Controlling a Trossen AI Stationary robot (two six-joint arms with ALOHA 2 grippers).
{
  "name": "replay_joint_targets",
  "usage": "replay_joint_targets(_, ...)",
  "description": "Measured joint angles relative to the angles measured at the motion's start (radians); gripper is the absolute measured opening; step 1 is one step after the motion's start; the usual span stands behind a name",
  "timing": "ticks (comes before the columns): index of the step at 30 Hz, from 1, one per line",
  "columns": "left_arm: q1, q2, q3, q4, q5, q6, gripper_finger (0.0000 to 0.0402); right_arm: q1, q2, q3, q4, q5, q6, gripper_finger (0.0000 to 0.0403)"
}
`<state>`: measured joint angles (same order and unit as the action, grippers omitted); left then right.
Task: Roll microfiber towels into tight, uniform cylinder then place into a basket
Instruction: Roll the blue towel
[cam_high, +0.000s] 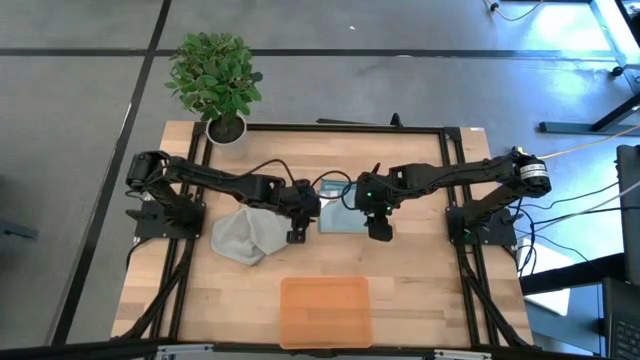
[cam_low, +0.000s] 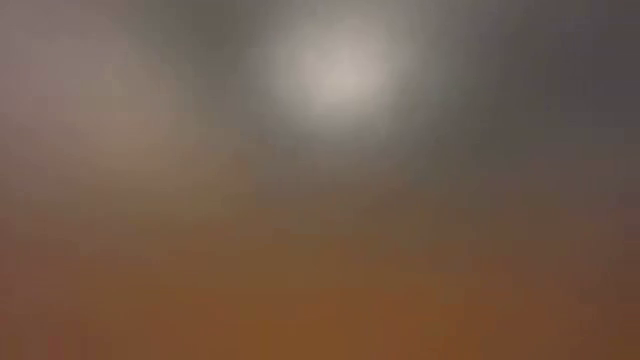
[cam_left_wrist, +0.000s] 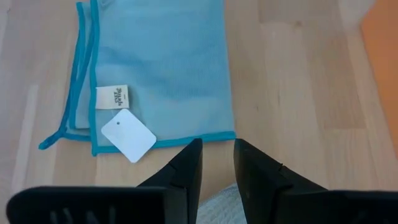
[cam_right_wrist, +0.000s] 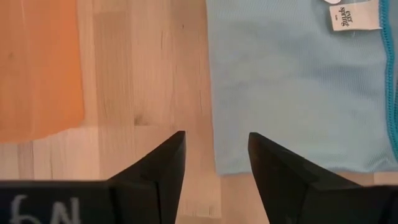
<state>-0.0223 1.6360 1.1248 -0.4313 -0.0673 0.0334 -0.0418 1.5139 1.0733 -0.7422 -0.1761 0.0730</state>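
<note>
The pale blue microfiber towel (cam_high: 338, 220) lies flat on the wooden table between my two grippers, a label and a white tag (cam_left_wrist: 128, 135) on top of it. The light grey towel (cam_high: 245, 237) lies crumpled at its left, partly under my left arm. My left gripper (cam_left_wrist: 217, 152) hovers open just short of the blue towel's left edge. Over the towel's right side, near a corner (cam_right_wrist: 219, 167), my right gripper (cam_right_wrist: 215, 142) hangs open. Neither has anything between its fingers. The orange basket (cam_high: 325, 312) sits near the table's front edge. The low view shows only blur.
A potted plant (cam_high: 215, 75) stands at the table's far left corner. Dark frame rails (cam_high: 330, 128) run along the table's sides and back. Bare wood (cam_high: 420, 290) shows between the towels and the basket and at the basket's right.
</note>
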Motion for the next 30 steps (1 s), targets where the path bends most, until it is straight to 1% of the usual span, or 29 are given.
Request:
replay_joint_targets(3, 0.000, 0.000, 0.000, 0.002, -0.025, -0.001, 0.0079, 0.000, 0.000, 0.000, 0.000, 0.000, 0.000, 0.0167)
replay_joint_targets(9, 0.000, 0.000, 0.000, 0.009, -0.028, -0.004, 0.0048, 0.000, 0.000, 0.000, 0.003, 0.000, -0.003, 0.0117)
replay_joint_targets(13, 0.007, 0.000, 0.000, 0.015, -0.029, -0.005, 0.0049, 0.000, 0.000, 0.000, 0.004, 0.002, -0.006, 0.0109)
replay_joint_targets(16, 0.007, 0.000, 0.000, 0.024, -0.032, -0.004, 0.0063, 0.000, 0.000, 0.000, 0.004, 0.056, -0.011, 0.0124)
replay_joint_targets(19, 0.007, 0.000, 0.000, 0.028, -0.025, -0.005, 0.0083, 0.000, 0.000, 0.000, 0.004, 0.096, -0.011, 0.0154)
replay_joint_targets(24, 0.007, 0.000, 0.000, 0.029, -0.024, 0.001, 0.0118, 0.000, 0.000, 0.000, 0.004, 0.097, -0.036, 0.0218)
replay_joint_targets(26, 0.007, 0.003, 0.000, 0.038, -0.024, 0.017, 0.0128, 0.000, 0.000, 0.000, 0.003, 0.097, -0.075, 0.0238)
replay_joint_targets(30, 0.006, 0.046, 0.000, 0.089, -0.010, 0.102, 0.0132, 0.007, 0.001, -0.020, 0.016, 0.091, -0.163, 0.0263)
